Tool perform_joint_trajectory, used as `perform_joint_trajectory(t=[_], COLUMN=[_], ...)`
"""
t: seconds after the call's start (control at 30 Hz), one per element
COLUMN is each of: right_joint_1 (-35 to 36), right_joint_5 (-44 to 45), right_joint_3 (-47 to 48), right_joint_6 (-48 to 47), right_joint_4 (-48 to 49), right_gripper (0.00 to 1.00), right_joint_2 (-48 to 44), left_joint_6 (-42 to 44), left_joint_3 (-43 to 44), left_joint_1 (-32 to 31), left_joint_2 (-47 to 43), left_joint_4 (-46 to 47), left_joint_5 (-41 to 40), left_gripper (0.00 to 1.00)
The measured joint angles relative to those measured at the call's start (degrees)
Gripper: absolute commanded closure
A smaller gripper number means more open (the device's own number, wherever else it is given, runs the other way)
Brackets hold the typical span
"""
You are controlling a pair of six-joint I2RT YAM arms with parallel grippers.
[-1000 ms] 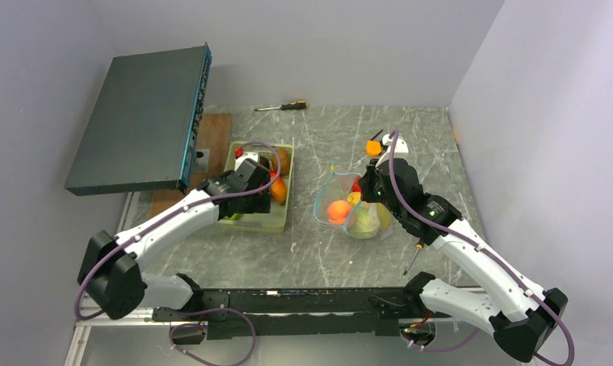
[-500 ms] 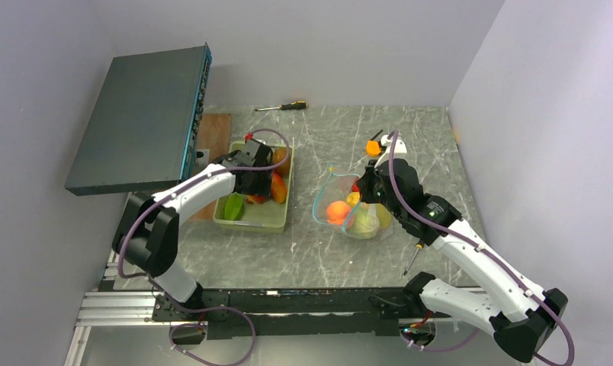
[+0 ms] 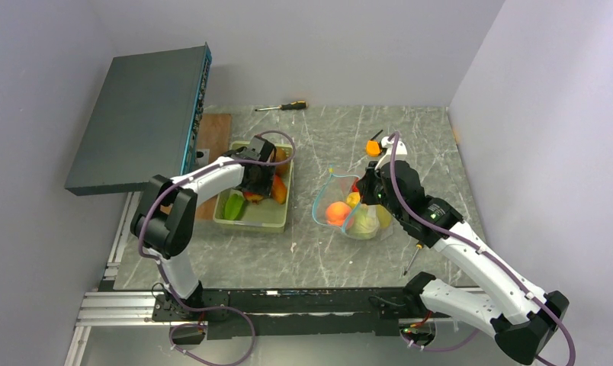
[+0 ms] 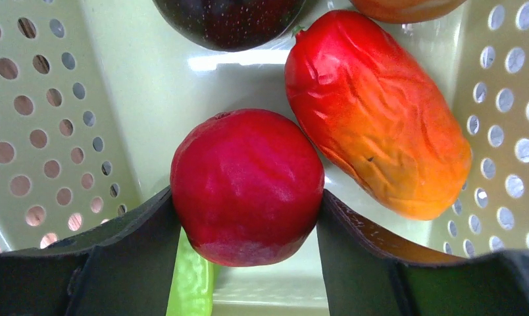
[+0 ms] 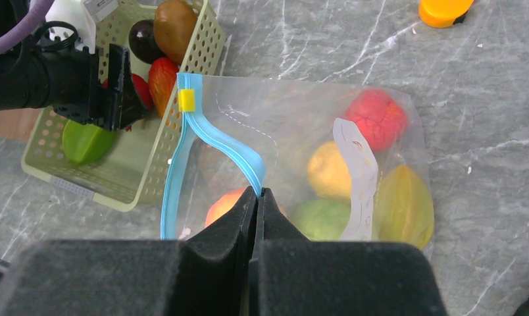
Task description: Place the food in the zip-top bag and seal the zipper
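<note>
In the left wrist view a round red fruit (image 4: 247,178) sits on the floor of the pale green tray (image 4: 38,118). My left gripper (image 4: 247,196) is shut on it, one finger pressed against each side. Beside it lie a red-orange fruit (image 4: 380,125), a dark purple one (image 4: 229,20) and a green one (image 4: 193,283). The zip-top bag (image 5: 301,118) lies right of the tray, holding red (image 5: 377,118), yellow (image 5: 327,172), green (image 5: 321,217) and orange (image 5: 222,205) food. My right gripper (image 5: 258,192) is shut on the upper strip of the teal zipper (image 5: 222,141), lifting the mouth open.
A dark grey box (image 3: 139,118) overhangs the table's left side above a wooden board (image 3: 216,130). One screwdriver (image 3: 284,106) lies at the back wall, another (image 3: 412,258) beside my right arm. A small orange tool (image 3: 374,146) rests behind the bag.
My left arm, already over the tray, has shifted a little and lowered into it, and its jaws have narrowed onto the red fruit. The right arm and the bag have not moved.
</note>
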Motion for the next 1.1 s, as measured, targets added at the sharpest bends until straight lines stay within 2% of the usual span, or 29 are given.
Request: perform_joint_trajectory(t=[0.17, 0.33, 0.47, 0.73, 1.1], right_joint_1=[0.00, 0.00, 0.00, 0.00, 0.00], right_joint_5=[-0.15, -0.68, -1.36, -1.88, -3.56], right_joint_3=[0.00, 0.00, 0.00, 0.00, 0.00], right_joint_6=[0.00, 0.00, 0.02, 0.02, 0.04], right_joint_4=[0.09, 0.20, 0.22, 0.22, 0.31], right_gripper=[1.00, 1.00, 1.00, 1.00, 1.00], right_joint_2=[0.00, 0.00, 0.02, 0.02, 0.24], left_joint_6=[-0.31, -0.37, -0.83, -3.37, -6.56], left_joint_3=[0.00, -0.33, -1.16, -3.34, -4.37], left_joint_1=[0.04, 0.04, 0.04, 0.04, -0.24], left_joint_2=[-0.02, -2.08, -7.43, -21.20, -34.69], left_joint_4=[-0.28, -1.95, -3.52, -5.49, -7.91], left_joint_5=[0.39, 1.25, 2.12, 5.03, 11.72], left_gripper=[0.78, 0.91, 0.98, 1.00, 1.00])
